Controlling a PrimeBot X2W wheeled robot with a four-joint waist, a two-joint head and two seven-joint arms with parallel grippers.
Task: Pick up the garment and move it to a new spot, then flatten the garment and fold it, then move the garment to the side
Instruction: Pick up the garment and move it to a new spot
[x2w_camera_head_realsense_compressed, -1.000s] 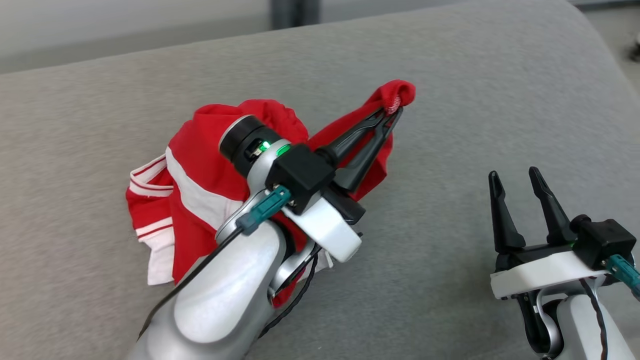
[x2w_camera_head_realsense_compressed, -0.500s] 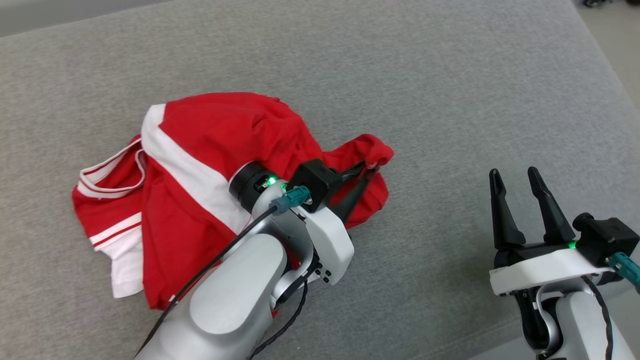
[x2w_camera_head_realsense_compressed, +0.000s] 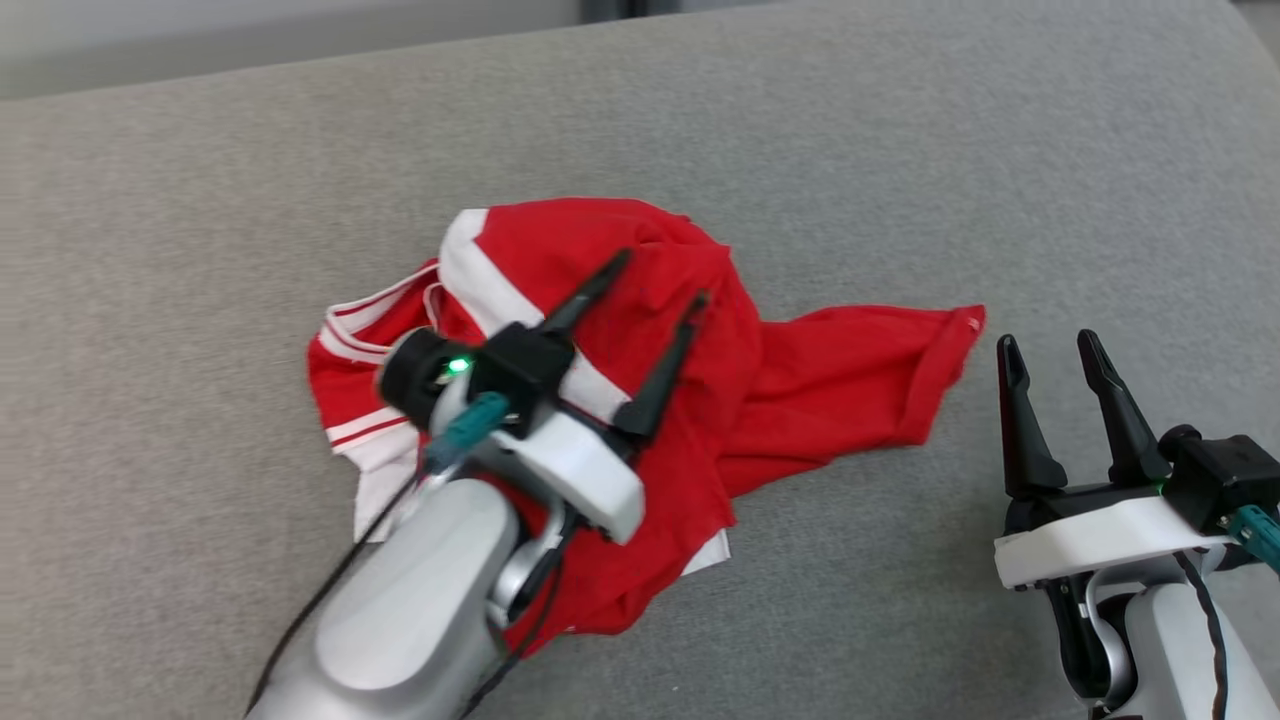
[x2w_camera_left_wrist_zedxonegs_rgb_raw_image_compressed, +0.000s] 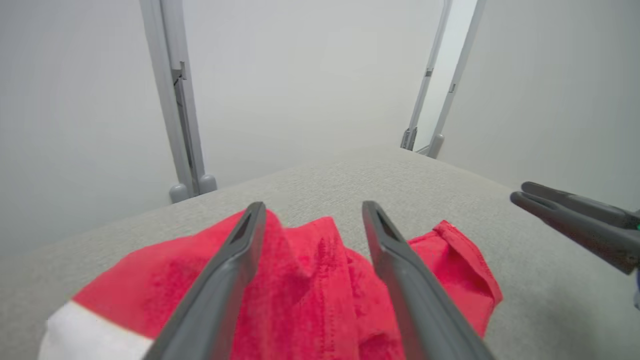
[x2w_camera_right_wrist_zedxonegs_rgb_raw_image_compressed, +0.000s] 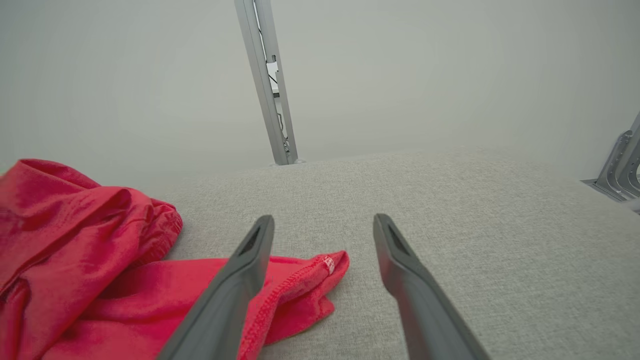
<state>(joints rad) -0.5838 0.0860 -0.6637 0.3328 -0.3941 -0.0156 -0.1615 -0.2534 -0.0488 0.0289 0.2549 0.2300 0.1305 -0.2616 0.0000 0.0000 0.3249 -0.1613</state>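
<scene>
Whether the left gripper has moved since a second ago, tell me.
Yes. The left gripper released the garment corner, which lies near the right gripper, and drew back left from it, open over the bunched middle.

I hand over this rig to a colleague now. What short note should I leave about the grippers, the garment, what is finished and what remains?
Left gripper: open, holding nothing, fingers spread above the red and white jersey.
Right gripper: open, empty, close beside the jersey's right corner.
Jersey: lies crumpled on the grey fabric surface, with one red corner stretched out toward the right gripper.
Done: the jersey is set down, and neither gripper holds it.
Left: flatten it, fold it, then move it to the side.
</scene>
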